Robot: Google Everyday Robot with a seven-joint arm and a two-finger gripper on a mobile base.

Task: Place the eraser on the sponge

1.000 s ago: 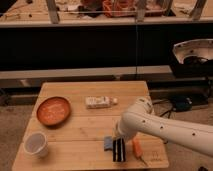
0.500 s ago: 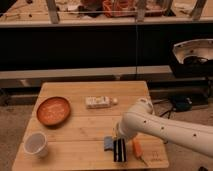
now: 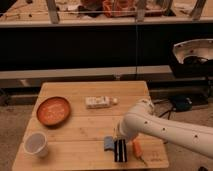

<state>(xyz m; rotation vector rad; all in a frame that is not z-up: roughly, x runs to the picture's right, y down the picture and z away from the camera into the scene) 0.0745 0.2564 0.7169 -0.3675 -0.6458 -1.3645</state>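
- Wooden table (image 3: 90, 90): carries everything. The task's things sit along the front edge, right of centre, so that is where my work is.
- My arm (image 3: 165, 127): white, comes in from the right side past the table's right edge. It bends at a rounded joint above the front-right part of the table, then drops steeply to the front edge. I judge this a low, reach-down pose suited to setting something down or picking something up at table level.
- Orange plate (image 3: 39, 112): by the left edge, mid-depth, well apart from my work.
- White cup (image 3: 36, 145): upright at the front-left corner, also out of the way.
- White tube-like pack (image 3: 100, 102): lying on its side near the table's centre, behind the sponge.
- My gripper (image 3: 120, 151): a dark block pointing down at the front edge, fingers drawn fully together. It hangs just beside the sponge's right side, not over it.
- Sponge (image 3: 108, 144): small blue pad, flat near the front edge. Nothing shows on its top.
- Orange tapered stick (image 3: 137, 148): lies just right of my gripper, so the gripper stands between sponge and stick.
- Eraser: I cannot make it out apart from the gripper's dark mass. Whether it is pinched there, I cannot tell.
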